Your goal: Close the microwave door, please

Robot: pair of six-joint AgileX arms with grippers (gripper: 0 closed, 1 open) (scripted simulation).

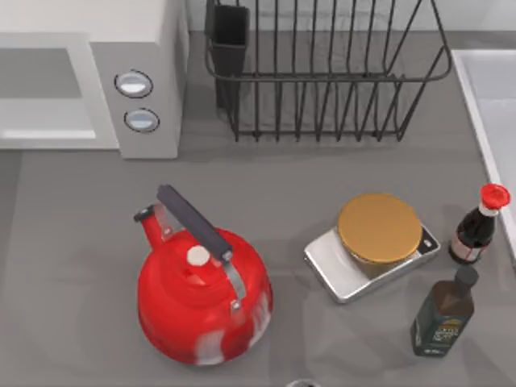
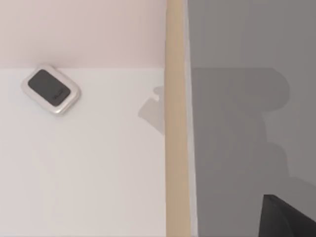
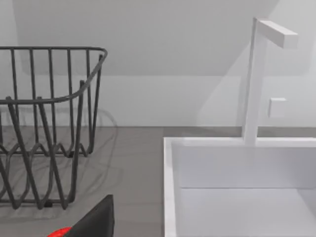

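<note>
From above, the microwave (image 1: 137, 48) sits at the table's far left corner, its grey control panel (image 1: 137, 101) with two round silver dials facing the camera. The microwave's open front lies to the left of that panel, running off the left edge; the door is open, out of view. A black wire dish rack (image 1: 330, 72) stands beside it to the right, with a dark cup-shaped holder (image 1: 228, 36) in its left corner. Nearer, a red kettle (image 1: 201, 294) with a grey handle sits left of centre. A silver kitchen scale (image 1: 372, 246) with a gold round plate rests to its right, then a red-capped sauce bottle (image 1: 477, 226) and a dark green bottle (image 1: 443, 310). A white sink (image 1: 492, 105) borders the right edge.

The left wrist view shows the grey table (image 2: 247, 123), a tan edge strip and a white floor with a small silver-rimmed dark device (image 2: 50, 90).

The right wrist view shows the dish rack (image 3: 47, 123), the sink (image 3: 237, 182) and a white faucet (image 3: 256, 79). Neither arm's finger state can be told.
</note>
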